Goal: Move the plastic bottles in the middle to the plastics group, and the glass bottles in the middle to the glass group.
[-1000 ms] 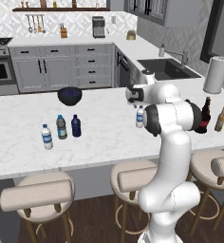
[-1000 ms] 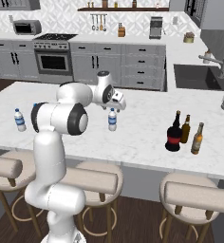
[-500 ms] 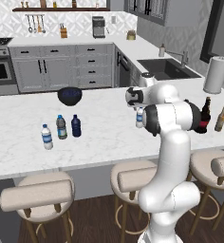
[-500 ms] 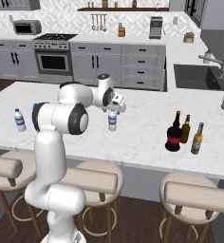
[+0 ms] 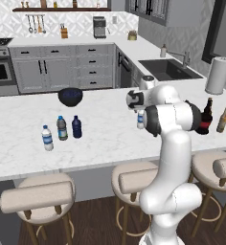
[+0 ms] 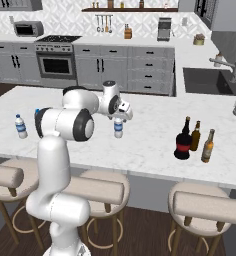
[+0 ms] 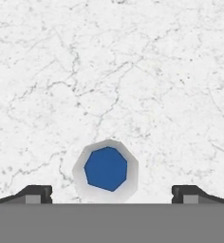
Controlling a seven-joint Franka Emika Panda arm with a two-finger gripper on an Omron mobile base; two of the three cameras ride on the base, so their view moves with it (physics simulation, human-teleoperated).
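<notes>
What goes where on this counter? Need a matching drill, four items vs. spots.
1. small clear blue-labelled bottle
2. squat dark red-labelled bottle
3. round black bowl
4. opaque navy blue bottle

A. next to greyish blue-capped bottle
B. below open gripper
C. next to slim brown beer bottles
D. set apart, toward counter's far side

Pairs: 1-B, 2-C, 3-D, 4-A
</notes>
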